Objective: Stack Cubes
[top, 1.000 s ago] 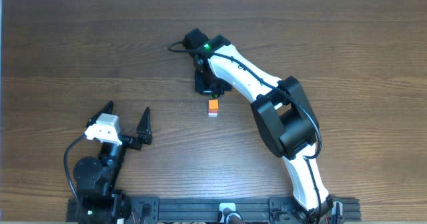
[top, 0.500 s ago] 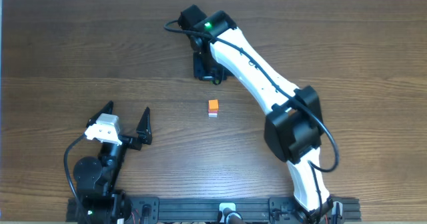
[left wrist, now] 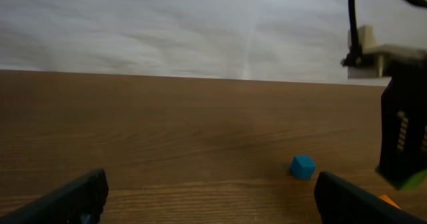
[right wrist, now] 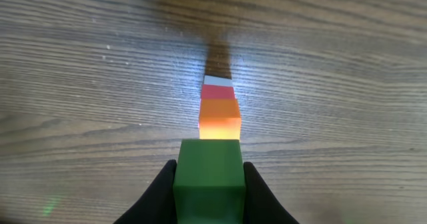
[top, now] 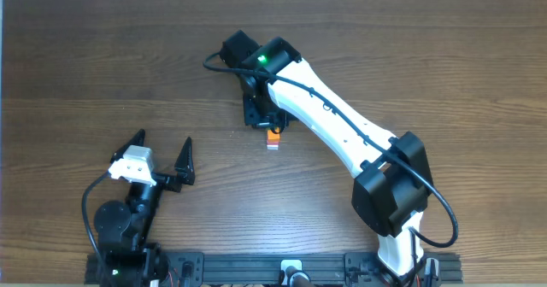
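Green cube (right wrist: 208, 177) comes first for us, clamped between the fingers of the right gripper (top: 267, 119) and held close to the top of the stack (top: 273, 139); we cannot tell whether it touches. Just beyond it the stack stands on the table (top: 444, 56): orange cube (right wrist: 219, 117) uppermost, red cube (right wrist: 218, 92) beneath, white cube (right wrist: 217, 81) at the bottom. On the other side, we find the left gripper (top: 162, 138) near its own base, fingers spread wide and grasping nothing. Farther out from it a blue cube (left wrist: 302, 166) lies alone on the wood, apart from the stack
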Robot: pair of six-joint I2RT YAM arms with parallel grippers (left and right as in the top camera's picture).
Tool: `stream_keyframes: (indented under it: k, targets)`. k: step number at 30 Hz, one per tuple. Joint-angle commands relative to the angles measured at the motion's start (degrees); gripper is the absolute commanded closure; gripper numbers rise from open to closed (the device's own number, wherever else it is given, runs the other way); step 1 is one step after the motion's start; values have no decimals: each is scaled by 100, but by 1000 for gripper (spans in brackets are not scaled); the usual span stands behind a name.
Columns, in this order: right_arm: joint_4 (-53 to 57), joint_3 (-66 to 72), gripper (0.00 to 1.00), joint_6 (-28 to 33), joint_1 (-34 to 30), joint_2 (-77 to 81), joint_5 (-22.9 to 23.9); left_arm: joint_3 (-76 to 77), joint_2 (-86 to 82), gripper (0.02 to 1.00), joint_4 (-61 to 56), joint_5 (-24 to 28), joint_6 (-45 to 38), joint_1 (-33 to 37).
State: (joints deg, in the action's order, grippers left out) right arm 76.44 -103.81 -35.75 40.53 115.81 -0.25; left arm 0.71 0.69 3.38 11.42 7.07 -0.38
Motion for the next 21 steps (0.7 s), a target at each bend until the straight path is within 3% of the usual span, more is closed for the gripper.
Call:
stream_keyframes:
  k: [1,21]
  targets:
    - [-136,267,991,-111,-9,-83,-144,-37,-31,20,-15,55,-46,28]
    - [-404,570,989,-109,-7,-83,-140,-37,-31,23,-15,55,-46,28]
